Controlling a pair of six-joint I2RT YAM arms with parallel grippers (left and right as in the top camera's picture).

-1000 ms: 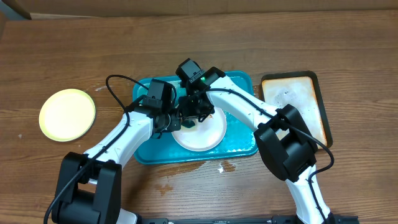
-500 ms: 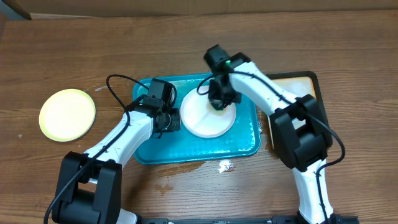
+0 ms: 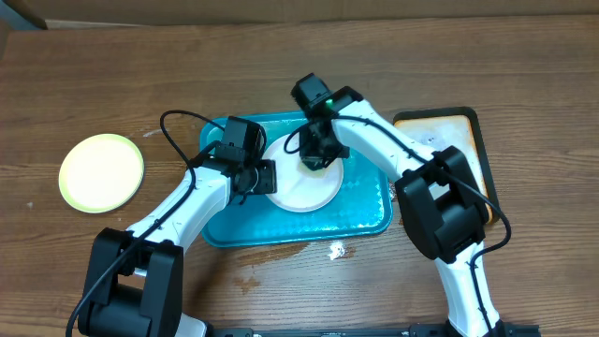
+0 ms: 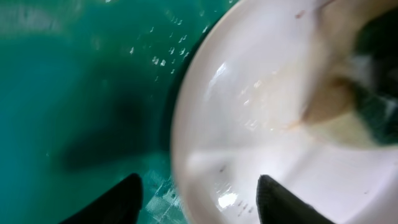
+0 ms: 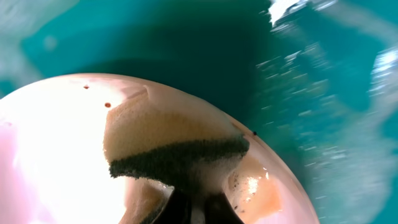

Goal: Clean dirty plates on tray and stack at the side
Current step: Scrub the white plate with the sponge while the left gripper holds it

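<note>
A white plate point(image 3: 298, 190) with brown smears lies on the teal tray point(image 3: 365, 211). My right gripper point(image 3: 314, 155) is shut on a yellow sponge with a dark scouring face point(image 5: 168, 137), pressed onto the plate point(image 5: 50, 155) near its rim. My left gripper point(image 3: 266, 178) is at the plate's left edge. In the left wrist view its fingers point(image 4: 118, 199) stand apart on either side of the rim point(image 4: 199, 186), open. A pale yellow-green plate point(image 3: 101, 173) lies on the table at far left.
A tan black-rimmed tray point(image 3: 459, 154) sits right of the teal tray. A small wet patch point(image 3: 337, 250) marks the table just in front of the tray. Both arms reach toward the tray's middle.
The left gripper has let go of the plate's rim and opened. The right gripper with the sponge has moved back and forth across the plate, which shifted slightly on the tray.
</note>
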